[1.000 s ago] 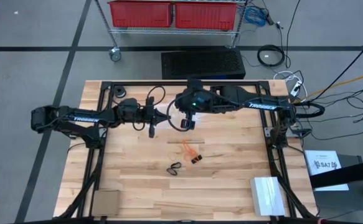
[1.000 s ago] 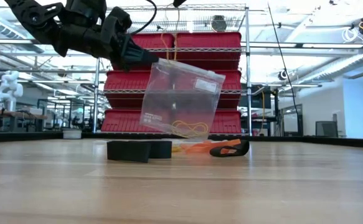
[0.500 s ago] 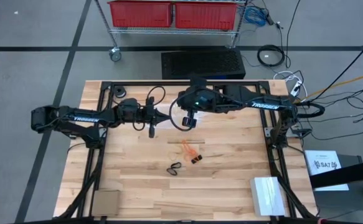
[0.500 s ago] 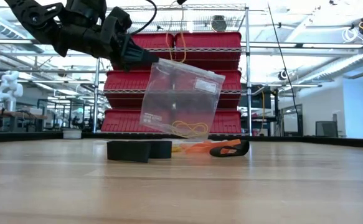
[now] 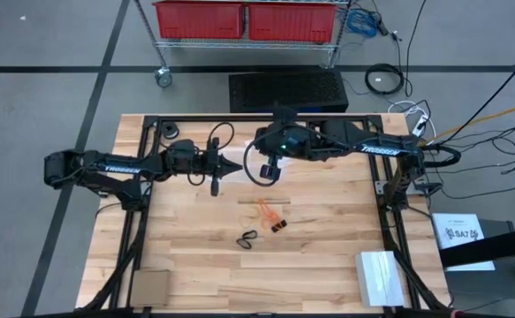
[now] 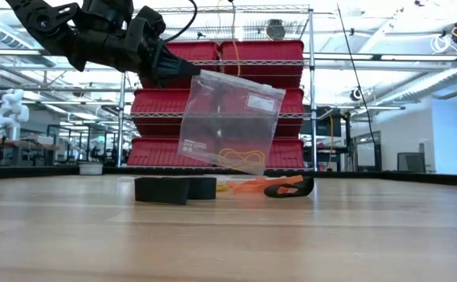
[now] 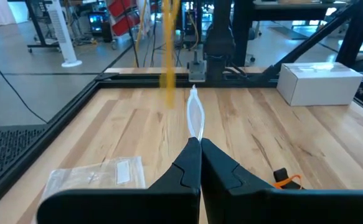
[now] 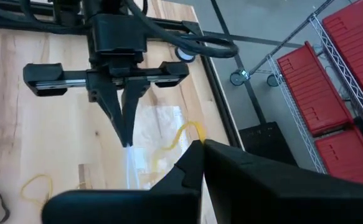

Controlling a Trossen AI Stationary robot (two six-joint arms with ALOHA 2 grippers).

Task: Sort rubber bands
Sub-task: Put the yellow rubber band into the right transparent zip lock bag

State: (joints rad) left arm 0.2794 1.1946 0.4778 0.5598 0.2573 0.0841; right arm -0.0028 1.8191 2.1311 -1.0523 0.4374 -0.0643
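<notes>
A yellow rubber band pinched in the closed right claw hangs at frame centre above the clear bag clamped by the left claw; misaligned release would drop it onto the bench.

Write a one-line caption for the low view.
Left gripper holds a clear plastic bag with a yellow rubber band inside, above black and orange rubber bands on the table.

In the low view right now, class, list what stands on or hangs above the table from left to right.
Left gripper holding the clear bag's corner → black block on the table → clear bag hanging with tan rubber bands inside → orange rubber bands → black rubber band loop.
</notes>
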